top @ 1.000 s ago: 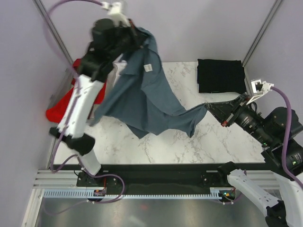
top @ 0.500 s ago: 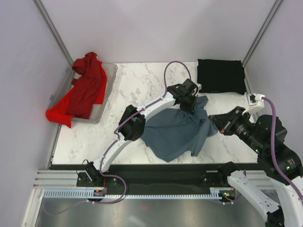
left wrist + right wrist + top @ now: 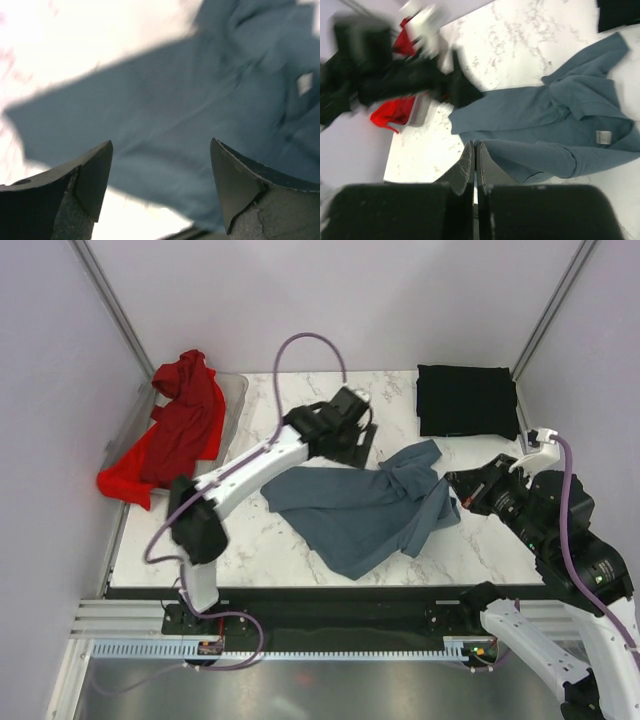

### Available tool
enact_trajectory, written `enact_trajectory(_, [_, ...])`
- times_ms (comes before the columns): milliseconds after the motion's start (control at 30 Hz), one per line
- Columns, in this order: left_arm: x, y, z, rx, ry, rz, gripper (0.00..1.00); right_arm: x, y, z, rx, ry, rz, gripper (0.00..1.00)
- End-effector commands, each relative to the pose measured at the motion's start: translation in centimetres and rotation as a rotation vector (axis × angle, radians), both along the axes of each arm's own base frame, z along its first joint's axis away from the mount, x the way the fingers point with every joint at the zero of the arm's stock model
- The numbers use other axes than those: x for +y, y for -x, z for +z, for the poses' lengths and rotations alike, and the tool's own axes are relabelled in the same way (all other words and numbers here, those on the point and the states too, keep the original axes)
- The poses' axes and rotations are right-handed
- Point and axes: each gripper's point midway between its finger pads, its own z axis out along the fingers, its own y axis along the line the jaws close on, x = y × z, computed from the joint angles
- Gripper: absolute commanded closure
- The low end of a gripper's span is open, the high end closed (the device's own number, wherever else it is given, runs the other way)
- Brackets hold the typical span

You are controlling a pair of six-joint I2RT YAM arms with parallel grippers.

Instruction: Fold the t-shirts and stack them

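The blue-grey shirt (image 3: 360, 505) lies rumpled and spread in the middle of the table (image 3: 300, 405). The left gripper (image 3: 161, 144) hangs over its upper left edge, jaws wide and empty. The right gripper (image 3: 475, 145) is pressed closed at the shirt's right side, pinching the cloth. The black shirt (image 3: 466, 400) sits folded at the far right corner, and the red shirt (image 3: 180, 430) drapes over the bin (image 3: 234, 398)
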Motion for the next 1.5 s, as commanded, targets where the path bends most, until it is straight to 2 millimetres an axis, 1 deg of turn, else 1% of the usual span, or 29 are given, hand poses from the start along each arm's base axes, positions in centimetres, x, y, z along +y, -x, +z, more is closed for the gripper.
enact_trajectory(0, [7.2, 4.0, 4.7, -0.081, 0.069, 0.204, 0.16, -3.0, -0.3, 0.4, -0.017, 0.057, -0.145, 1.0])
enact_trajectory(33, [9.0, 5.9, 1.6, -0.02, 0.051, 0.254, 0.17, -3.2, -0.6, -0.5, 0.016, 0.084, -0.159, 1.0])
enact_trajectory(67, [10.1, 7.6, 2.4, -0.017, 0.103, 0.266, 0.19, -3.3, -0.8, -0.9, 0.029, 0.102, -0.167, 1.0])
enact_trajectory(100, [10.8, 8.8, 1.5, 0.009, 0.123, 0.276, 0.21, -3.5, -1.1, -1.3, 0.04, 0.117, -0.181, 1.0])
enact_trajectory(133, [11.9, 10.5, -2.1, 0.074, 0.104, 0.305, 0.21, -3.5, -1.5, -1.6, 0.054, 0.132, -0.188, 1.0])
enact_trajectory(167, [12.2, 11.6, -3.3, 0.106, 0.12, 0.306, 0.22, -3.6, -1.9, -1.4, 0.05, 0.145, -0.2, 1.0])
enact_trajectory(200, [13.7, 13.3, -5.4, 0.131, 0.11, 0.316, 0.24, -5.0, -2.4, 0.4, 0.0, 0.186, -0.263, 1.0])
enact_trajectory(233, [14.1, 13.9, -6.3, 0.148, 0.127, 0.343, 0.26, -5.5, -3.4, 1.1, -0.002, 0.22, -0.298, 1.0])
enact_trajectory(267, [14.3, 14.4, -6.8, 0.154, 0.15, 0.352, 0.28, -6.1, -4.1, 2.3, -0.026, 0.246, -0.335, 1.0])
enact_trajectory(300, [15.2, 15.6, -8.3, 0.177, 0.152, 0.359, 0.36, -6.9, -4.4, 5.1, -0.088, 0.277, -0.368, 1.0])
enact_trajectory(333, [15.0, 16.1, -8.7, 0.19, 0.187, 0.363, 0.4, -6.7, -6.3, 5.2, -0.063, 0.339, -0.379, 1.0])
enact_trajectory(367, [14.3, 16.3, -9.0, 0.199, 0.237, 0.344, 0.44, -7.3, -6.5, 7.7, -0.096, 0.347, -0.412, 1.0])
enact_trajectory(400, [14.8, 17.1, -10.2, 0.221, 0.241, 0.358, 0.47, -7.8, -8.1, 6.8, -0.036, 0.431, -0.458, 1.0])
enact_trajectory(467, [14.6, 17.5, -10.9, 0.245, 0.252, 0.359, 0.48, -7.5, -9.1, 7.8, -0.042, 0.441, -0.458, 1.0])
enact_trajectory(500, [14.4, 17.4, -11.2, 0.247, 0.263, 0.357, 0.48, -7.2, -9.5, 7.6, -0.037, 0.447, -0.448, 1.0])
enact_trajectory(567, [14.0, 17.7, -11.8, 0.263, 0.26, 0.346, 0.48, -6.7, -10.6, 6.9, -0.02, 0.463, -0.446, 1.0])
enact_trajectory(733, [13.0, 17.0, -12.3, 0.252, 0.277, 0.341, 0.42, -6.6, -12.3, 4.6, 0.026, 0.514, -0.455, 1.0])
enact_trajectory(767, [12.9, 16.9, -12.6, 0.254, 0.266, 0.344, 0.41, -6.6, -12.6, 4.1, 0.038, 0.521, -0.443, 1.0])
enact_trajectory(833, [12.6, 16.6, -12.9, 0.254, 0.267, 0.341, 0.41, -6.4, -13.2, 3.6, 0.047, 0.52, -0.43, 1.0])
enact_trajectory(867, [12.4, 16.7, -13.5, 0.269, 0.255, 0.339, 0.42, -6.5, -13.4, 3.2, 0.056, 0.524, -0.429, 1.0])
enact_trajectory(933, [11.8, 16.4, -13.7, 0.268, 0.263, 0.332, 0.43, -6.5, -13.7, 2.9, 0.057, 0.517, -0.421, 1.0])
enact_trajectory(967, [11.7, 16.4, -14.0, 0.275, 0.256, 0.333, 0.45, -6.4, -13.8, 2.3, 0.066, 0.518, -0.416, 1.0])
enact_trajectory(1000, [11.6, 16.4, -14.4, 0.282, 0.242, 0.335, 0.45, -6.4, -13.9, 2.3, 0.063, 0.514, -0.411, 1.0])
enact_trajectory(1067, [11.6, 16.2, -14.8, 0.279, 0.225, 0.345, 0.45, -6.5, -14.0, 1.8, 0.072, 0.513, -0.407, 1.0])
enact_trajectory(1133, [11.5, 16.2, -15.4, 0.286, 0.212, 0.352, 0.45, -6.3, -14.1, 1.7, 0.064, 0.504, -0.393, 1.0])
enact_trajectory(1233, [11.0, 16.1, -16.1, 0.288, 0.212, 0.343, 0.45, -6.5, -14.1, 1.1, 0.068, 0.505, -0.392, 1.0])
enact_trajectory(1267, [10.9, 16.1, -16.3, 0.289, 0.203, 0.342, 0.45, -6.4, -14.0, 0.6, 0.077, 0.508, -0.384, 1.0])
enact_trajectory(1433, [9.8, 15.7, -16.7, 0.287, 0.188, 0.329, 0.46, -6.3, -13.9, -0.2, 0.079, 0.499, -0.372, 1.0])
enact_trajectory(1467, [9.8, 15.7, -16.8, 0.285, 0.182, 0.329, 0.46, -6.2, -13.8, -0.8, 0.089, 0.503, -0.363, 1.0])
